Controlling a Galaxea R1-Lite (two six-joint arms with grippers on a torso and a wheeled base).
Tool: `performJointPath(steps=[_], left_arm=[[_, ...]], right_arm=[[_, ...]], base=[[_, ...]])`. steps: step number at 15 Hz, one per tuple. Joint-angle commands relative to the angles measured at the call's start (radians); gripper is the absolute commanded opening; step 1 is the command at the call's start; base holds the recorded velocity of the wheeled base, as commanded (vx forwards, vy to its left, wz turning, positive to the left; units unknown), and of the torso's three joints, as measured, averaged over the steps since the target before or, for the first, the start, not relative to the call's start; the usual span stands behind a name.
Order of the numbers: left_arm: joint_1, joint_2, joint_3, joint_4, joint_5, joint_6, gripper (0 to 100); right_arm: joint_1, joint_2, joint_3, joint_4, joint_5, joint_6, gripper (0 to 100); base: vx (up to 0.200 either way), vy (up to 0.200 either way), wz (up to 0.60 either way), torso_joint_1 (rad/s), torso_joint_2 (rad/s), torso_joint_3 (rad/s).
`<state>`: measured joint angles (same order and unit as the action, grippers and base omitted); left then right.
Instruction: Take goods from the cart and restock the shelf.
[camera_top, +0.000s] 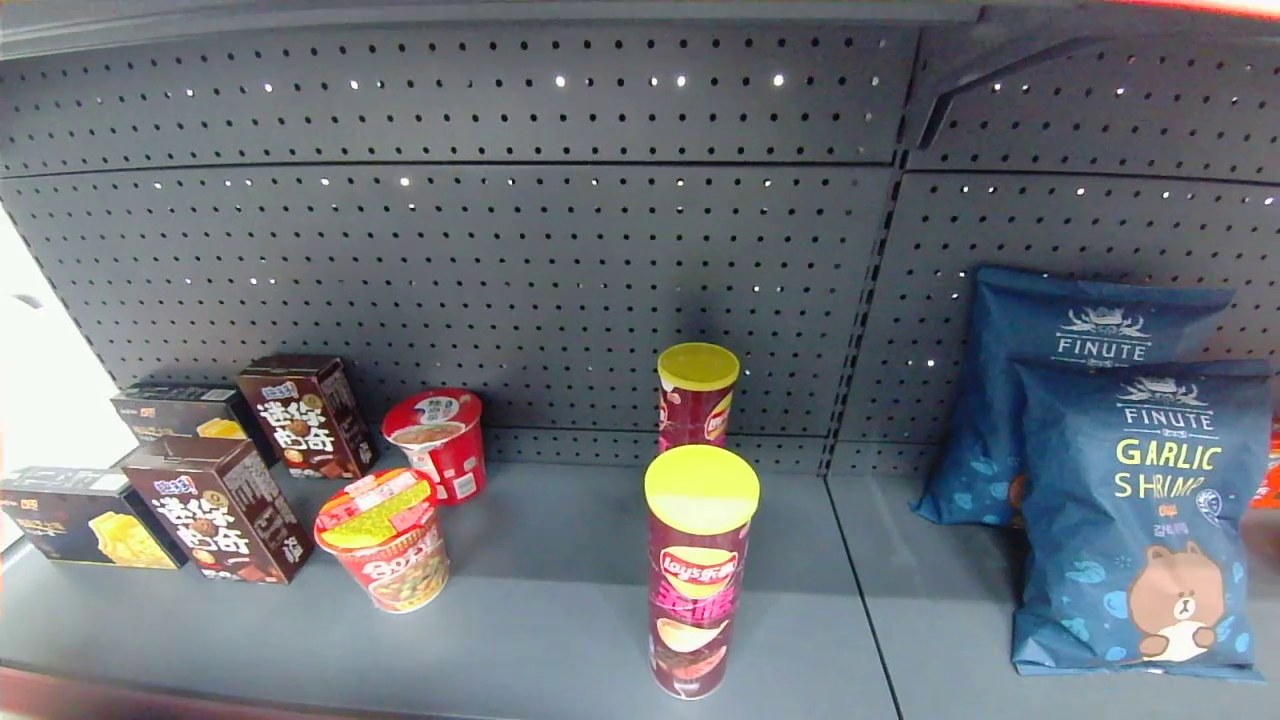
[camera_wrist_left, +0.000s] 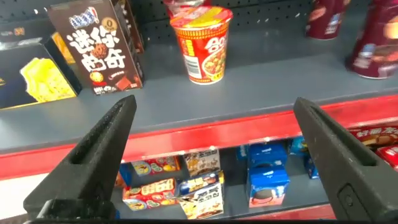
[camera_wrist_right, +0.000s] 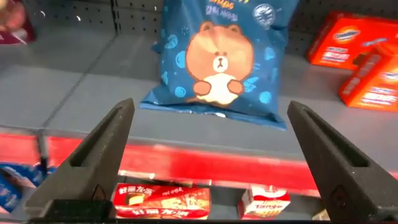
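Bare shelf floor (camera_top: 540, 560) is found between the front noodle cup (camera_top: 385, 540) and the front chip can (camera_top: 697, 570), and again between that can and the blue bags (camera_top: 1130, 520).

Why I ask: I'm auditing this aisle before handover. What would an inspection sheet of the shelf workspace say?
Surface: grey shelf, bare between the goods.
Job's things: front crisp can and rear crisp can upright mid-shelf; cup noodles, brown boxes and black boxes toward the robot's left; blue snack bags propped up, one before the other, toward its right.
Clutter: nothing seen.
End effectors: left end effector and right end effector both open, holding nothing, before the shelf's red edge.
Cables: nothing seen.
Surroundings: perforated back panel; orange boxes beside the bags; lower-shelf goods.
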<state>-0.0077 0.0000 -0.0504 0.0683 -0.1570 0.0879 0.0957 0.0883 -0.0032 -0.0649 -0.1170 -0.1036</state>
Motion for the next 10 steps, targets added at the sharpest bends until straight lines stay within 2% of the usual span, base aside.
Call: performJointPath(steps=[1, 3, 5, 6, 10], left_arm=[[0.0, 0.0, 0.0, 0.001, -0.001, 0.001, 100], [0.0, 0.0, 0.0, 0.001, 0.001, 0.007, 100], [0.0, 0.0, 0.0, 0.001, 0.001, -0.002, 100], [0.0, 0.0, 0.0, 0.001, 0.001, 0.001, 100], [0.0, 0.0, 0.0, 0.001, -0.003, 0.009, 100]], right_arm=[[0.001, 0.005, 0.0, 0.0, 0.0, 0.004, 100], [-0.001, 0.005, 0.0, 0.0, 0.005, 0.002, 100], [0.001, 0.005, 0.0, 0.0, 0.007, 0.002, 100], [0.001, 0.005, 0.0, 0.0, 0.008, 0.002, 100], [0.001, 0.005, 0.0, 0.002, 0.008, 0.002, 100]], base=[[0.0, 0.0, 0.0, 0.0, 0.0, 0.0], [0.0, 0.0, 0.0, 0.0, 0.0, 0.0], [0.0, 0.0, 0.0, 0.0, 0.0, 0.0], [-0.2, 0.0, 0.0, 0.002, 0.0, 0.002], [0.0, 0.0, 0.0, 0.0, 0.0, 0.0]])
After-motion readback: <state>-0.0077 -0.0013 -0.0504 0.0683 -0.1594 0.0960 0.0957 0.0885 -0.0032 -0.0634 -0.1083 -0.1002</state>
